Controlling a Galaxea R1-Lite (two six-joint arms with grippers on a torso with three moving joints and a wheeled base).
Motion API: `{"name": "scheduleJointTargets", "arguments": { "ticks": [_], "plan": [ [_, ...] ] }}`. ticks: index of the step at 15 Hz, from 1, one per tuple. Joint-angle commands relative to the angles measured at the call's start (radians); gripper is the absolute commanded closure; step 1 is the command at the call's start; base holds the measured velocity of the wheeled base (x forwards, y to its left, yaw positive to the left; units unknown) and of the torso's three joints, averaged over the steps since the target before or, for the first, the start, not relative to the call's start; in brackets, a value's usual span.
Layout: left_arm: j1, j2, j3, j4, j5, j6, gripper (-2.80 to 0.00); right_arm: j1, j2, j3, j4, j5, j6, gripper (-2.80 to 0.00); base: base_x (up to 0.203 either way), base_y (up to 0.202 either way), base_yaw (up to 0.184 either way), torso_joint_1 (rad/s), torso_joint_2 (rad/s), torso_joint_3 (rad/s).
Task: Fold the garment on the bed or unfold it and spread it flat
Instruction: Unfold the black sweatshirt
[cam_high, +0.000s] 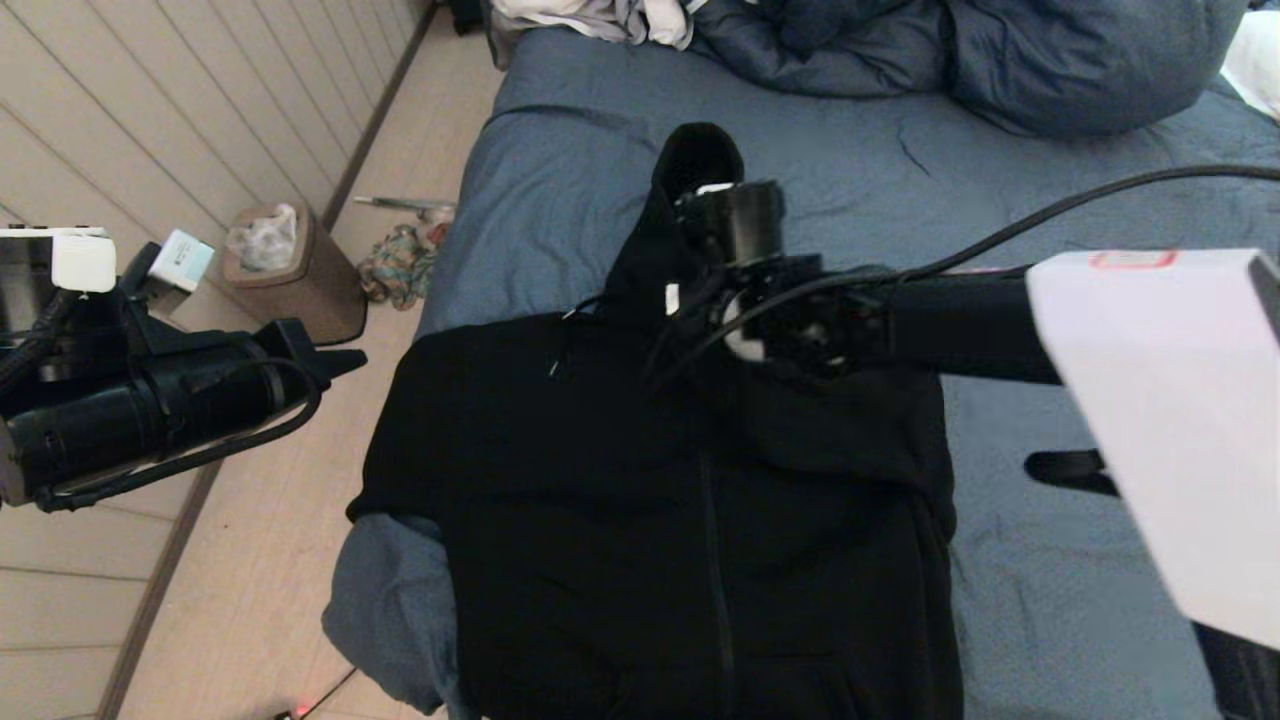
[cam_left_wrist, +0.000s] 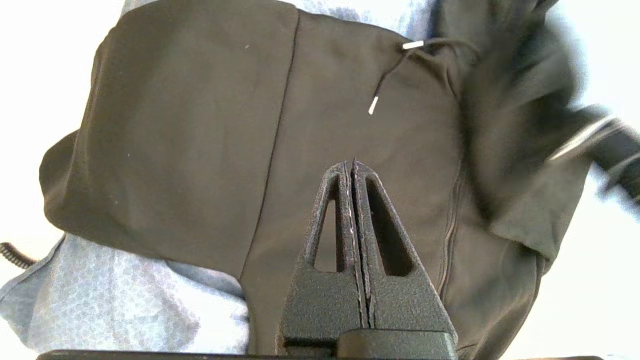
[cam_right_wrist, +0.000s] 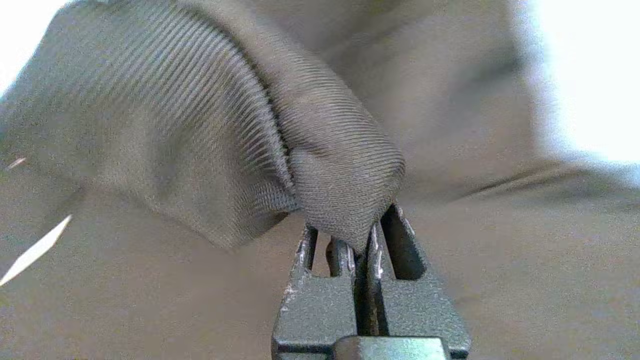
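Note:
The black garment (cam_high: 640, 500) lies front-up on the bed (cam_high: 560, 200), its zip running down the middle and its near left part hanging over the bed's corner. My right gripper (cam_right_wrist: 364, 240) is shut on a ribbed cuff (cam_right_wrist: 330, 165) of the garment. In the head view my right gripper (cam_high: 700, 215) holds a black fold raised above the collar. My left gripper (cam_high: 350, 360) is shut and empty, parked over the floor left of the bed. In the left wrist view the left gripper (cam_left_wrist: 352, 167) points at the garment (cam_left_wrist: 210, 150), whose drawstring tips (cam_left_wrist: 373, 105) show white.
A puffy blue-grey duvet (cam_high: 1000, 60) and a white and grey cloth (cam_high: 600, 20) lie at the bed's far end. On the floor to the left stand a brown waste bin (cam_high: 290, 270) and a crumpled patterned cloth (cam_high: 400, 265). Panelled wall runs along the left.

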Motion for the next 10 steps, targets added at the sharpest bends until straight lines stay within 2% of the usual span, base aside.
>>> {"name": "scheduleJointTargets", "arguments": {
  "ticks": [1, 2, 5, 7, 10],
  "plan": [
    [-0.001, -0.002, 0.001, -0.003, -0.001, -0.003, 0.0, -0.143, -0.137, 0.014, 0.004, -0.002, -0.009, 0.0, 0.0, 0.0, 0.0, 0.0, 0.0, 0.0],
    [-0.001, -0.003, 0.002, -0.003, -0.001, -0.003, 0.0, -0.196, -0.178, 0.03, 0.011, -0.002, -0.013, 0.0, 0.0, 0.0, 0.0, 0.0, 0.0, 0.0],
    [0.001, -0.005, 0.002, -0.003, -0.002, -0.003, 0.0, -0.425, -0.285, 0.098, 0.018, 0.01, -0.047, 0.0, 0.0, 0.0, 0.0, 0.0, 0.0, 0.0],
    [0.001, -0.006, 0.002, -0.003, -0.003, -0.003, 0.0, -0.593, -0.3, 0.119, 0.016, 0.029, -0.072, 0.0, 0.0, 0.0, 0.0, 0.0, 0.0, 0.0],
    [-0.001, -0.003, 0.004, -0.003, -0.003, -0.002, 0.0, -0.778, -0.273, 0.136, 0.012, 0.065, -0.078, 0.0, 0.0, 0.0, 0.0, 0.0, 0.0, 0.0]
  ]
}}
